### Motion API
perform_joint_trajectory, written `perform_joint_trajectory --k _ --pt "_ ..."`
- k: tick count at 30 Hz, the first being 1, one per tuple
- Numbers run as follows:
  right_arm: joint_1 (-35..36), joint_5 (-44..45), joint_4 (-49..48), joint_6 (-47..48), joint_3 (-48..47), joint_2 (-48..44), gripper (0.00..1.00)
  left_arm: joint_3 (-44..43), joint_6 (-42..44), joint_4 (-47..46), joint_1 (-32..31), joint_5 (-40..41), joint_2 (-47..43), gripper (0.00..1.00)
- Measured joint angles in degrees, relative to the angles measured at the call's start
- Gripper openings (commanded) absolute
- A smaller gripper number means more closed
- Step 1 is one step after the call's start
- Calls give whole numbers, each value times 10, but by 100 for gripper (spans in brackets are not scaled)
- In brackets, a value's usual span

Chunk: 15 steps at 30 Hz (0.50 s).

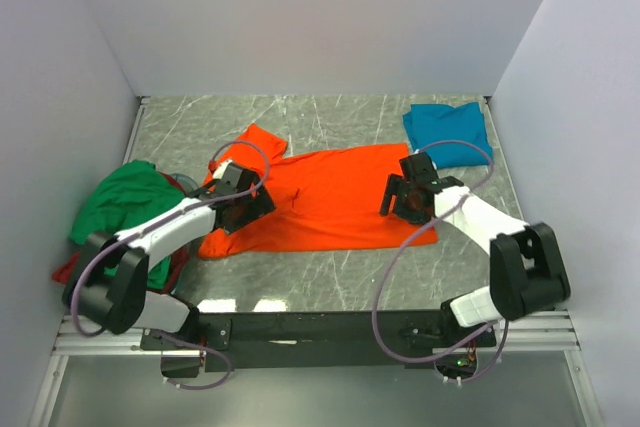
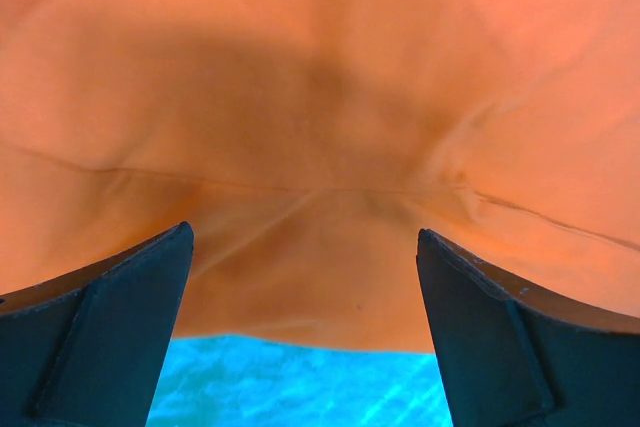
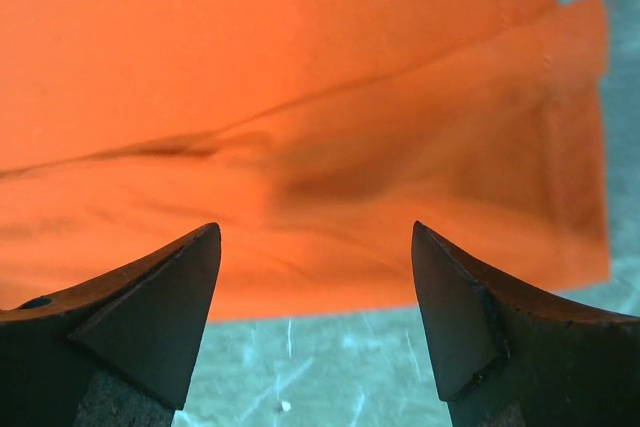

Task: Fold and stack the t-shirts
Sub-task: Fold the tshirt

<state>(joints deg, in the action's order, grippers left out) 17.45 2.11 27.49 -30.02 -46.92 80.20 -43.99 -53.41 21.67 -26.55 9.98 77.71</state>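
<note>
1. The grey marbled worktop (image 1: 330, 282) carries all four shirts, with plain white walls on three sides.
2. The bright orange t-shirt (image 1: 330, 197) lies spread out flat across the middle of the worktop. Its length runs left to right, and one sleeve points up toward the far left. Both arms reach over it, one at each end.
3. The green t-shirt (image 1: 125, 202) sits in a loose, crumpled heap at the left edge of the worktop, just beside the orange one.
4. The teal blue t-shirt (image 1: 447, 132) rests folded small in the far right corner, near the orange shirt's far right end.
5. The dark red t-shirt (image 1: 66, 269) shows only in strips under the left and right sides of the green heap.
6. The left tool (image 2: 303, 230) is over the left part of the orange shirt. Its fingers are spread wide and hold nothing. The cloth between them is puckered and shadowed, with its edge just behind the tips. Whether the tips press on the cloth cannot be told.
7. The right tool (image 3: 315, 226) is over the shirt's right part, near the hemmed end. It too is spread wide and holds nothing. Bare worktop shows just behind its fingertips.
</note>
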Motion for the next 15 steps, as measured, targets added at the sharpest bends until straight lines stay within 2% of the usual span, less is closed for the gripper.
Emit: perform_joint_trajectory --k 6,15 --pt "2 9 5 -7 -5 63 83 0 -2 -18 -21 -12 63 100" --pt "-2 59 10 -10 31 45 84 35 -46 -49 -75 19 38 99"
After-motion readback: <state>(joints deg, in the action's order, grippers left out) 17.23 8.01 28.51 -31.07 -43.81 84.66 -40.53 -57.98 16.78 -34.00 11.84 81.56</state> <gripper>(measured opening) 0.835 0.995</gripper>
